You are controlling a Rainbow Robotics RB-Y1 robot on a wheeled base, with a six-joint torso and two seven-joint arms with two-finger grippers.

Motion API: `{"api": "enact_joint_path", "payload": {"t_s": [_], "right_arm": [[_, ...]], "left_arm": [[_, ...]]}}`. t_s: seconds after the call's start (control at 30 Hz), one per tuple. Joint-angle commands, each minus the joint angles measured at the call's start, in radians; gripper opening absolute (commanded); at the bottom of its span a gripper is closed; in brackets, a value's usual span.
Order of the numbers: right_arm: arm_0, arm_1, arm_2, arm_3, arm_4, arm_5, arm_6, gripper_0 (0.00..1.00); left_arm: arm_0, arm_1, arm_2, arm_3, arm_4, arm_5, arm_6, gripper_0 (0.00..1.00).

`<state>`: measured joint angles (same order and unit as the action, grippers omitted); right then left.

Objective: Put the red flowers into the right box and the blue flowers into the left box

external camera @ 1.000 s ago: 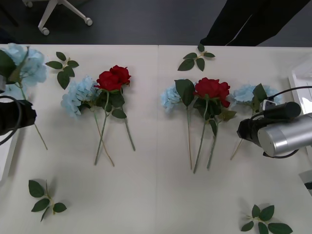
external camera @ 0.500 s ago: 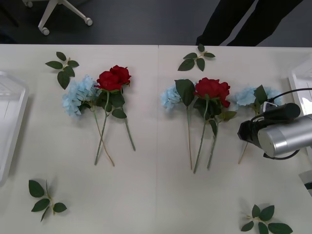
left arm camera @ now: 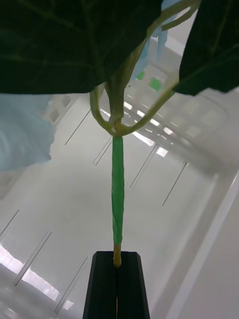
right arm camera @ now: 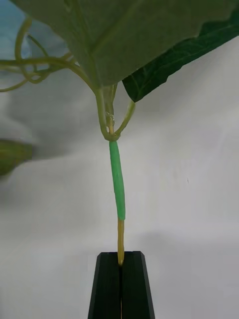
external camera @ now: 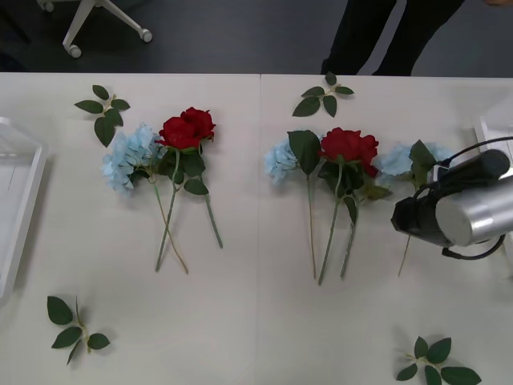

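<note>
Blue flowers: one stem is clamped partway along its length between the closed black fingers of the right gripper, its long axis running straight out from the fingertips to the pale head at the worktop's right side; left gripper likewise pinches a blue stem over the left box; judged, the right arm's flower lies far from that box, a long carry leftward.

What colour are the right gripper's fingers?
Black, best seen in the right wrist view: fingers of the right gripper.
</note>
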<state>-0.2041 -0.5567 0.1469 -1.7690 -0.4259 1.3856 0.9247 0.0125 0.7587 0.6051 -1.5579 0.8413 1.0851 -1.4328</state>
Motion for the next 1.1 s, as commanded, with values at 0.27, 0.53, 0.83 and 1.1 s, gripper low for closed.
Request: {"api": "enact_joint_path", "payload": {"t_s": [0.27, 0.53, 0.83, 1.1], "right_arm": [[-0.034, -0.181, -0.285, -0.417, -0.406, 0.331, 0.166, 0.00], [-0.035, -0.212, -0.506, -0.541, -0.636, 0.489, 0.468, 0.00], [-0.035, -0.238, -0.606, -0.537, -0.866, 0.480, 0.836, 0.00], [-0.035, -0.261, -0.584, -0.440, -1.143, 0.268, 1.094, 0.00]], "left_arm": [[-0.146, 0.073, -0.074, 0.219, -0.036, -0.109, -0.026, 0.00], [-0.160, 0.080, -0.099, 0.243, -0.041, -0.111, -0.046, 0.97], [-0.160, 0.080, -0.102, 0.213, -0.001, -0.045, -0.054, 1.00], [-0.098, 0.079, -0.082, -0.002, 0.064, 0.151, -0.034, 1.00]]}}
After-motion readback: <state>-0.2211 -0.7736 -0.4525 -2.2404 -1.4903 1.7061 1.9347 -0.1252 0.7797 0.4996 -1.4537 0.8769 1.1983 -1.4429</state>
